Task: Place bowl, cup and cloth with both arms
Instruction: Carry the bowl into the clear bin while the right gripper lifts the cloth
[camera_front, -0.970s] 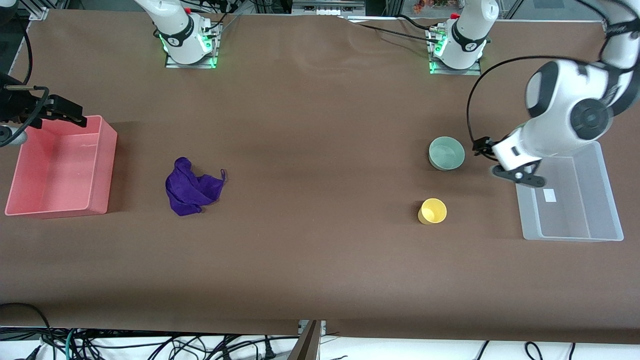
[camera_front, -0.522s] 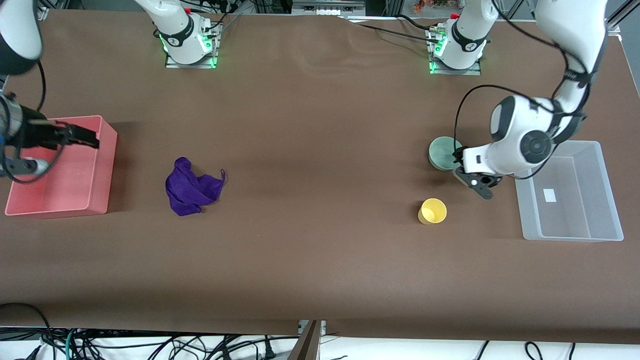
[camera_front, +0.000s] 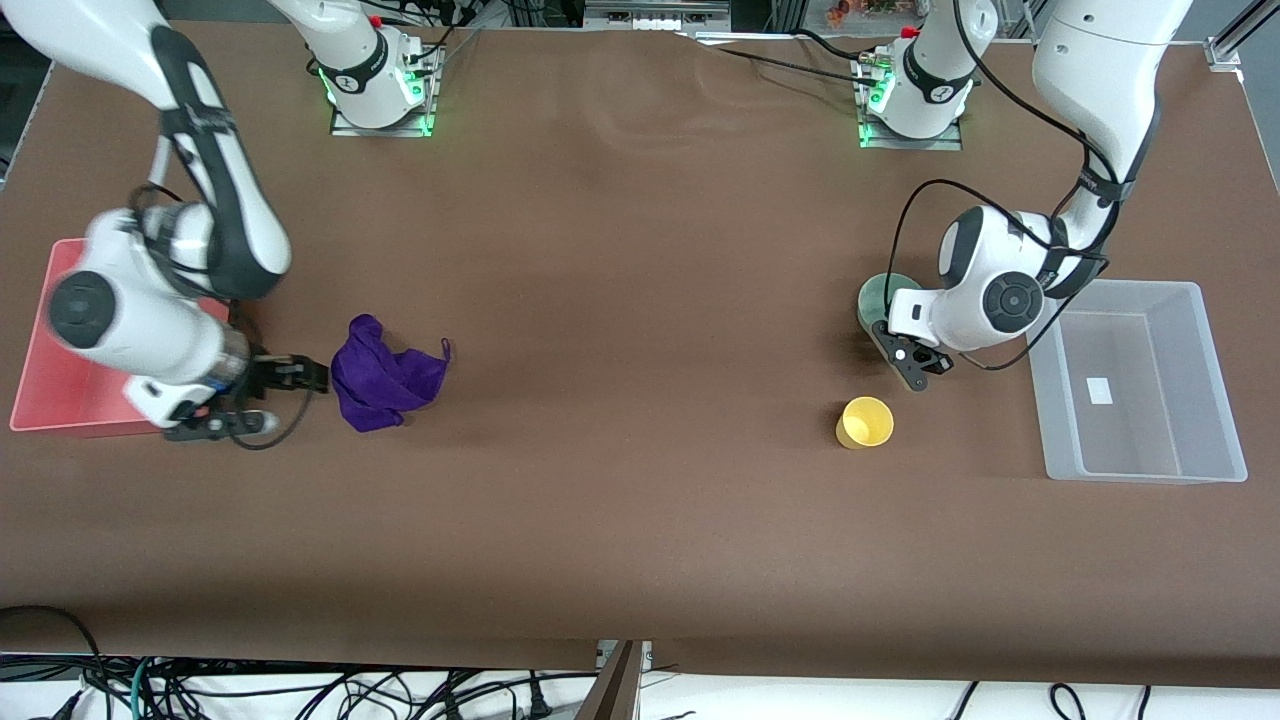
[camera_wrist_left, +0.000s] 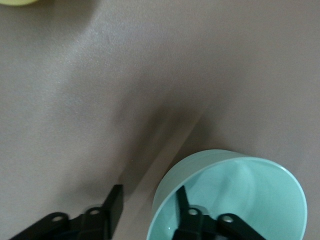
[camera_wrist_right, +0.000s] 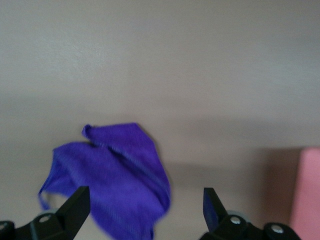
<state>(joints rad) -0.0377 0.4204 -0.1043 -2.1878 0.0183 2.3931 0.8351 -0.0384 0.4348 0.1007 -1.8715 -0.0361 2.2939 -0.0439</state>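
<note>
Smooth mint bowl (camera_wrist_left: 235, 195) rim straddled by left claw (camera_wrist_left: 147, 215), wrinkled purple cloth (camera_wrist_right: 115, 175) beside released right claw (camera_wrist_right: 145, 210)

Between the wrinkled deep purple cloth (camera_front: 385, 375) and the small pale mint-green bowl (camera_front: 872, 298), the brown table (camera_front: 640, 300) lies open, as does the wide strip nearest the front camera. The left end effector (camera_front: 900, 352) straddles the bowl's rim, one finger inside, with the small yellow plastic cup (camera_front: 865, 422) close by. The right end effector (camera_front: 305, 375), fingers spread, sits between the cloth and the pink rectangular bin (camera_front: 45, 400); a clear plastic bin (camera_front: 1140, 385) sits beside the left arm's end.
</note>
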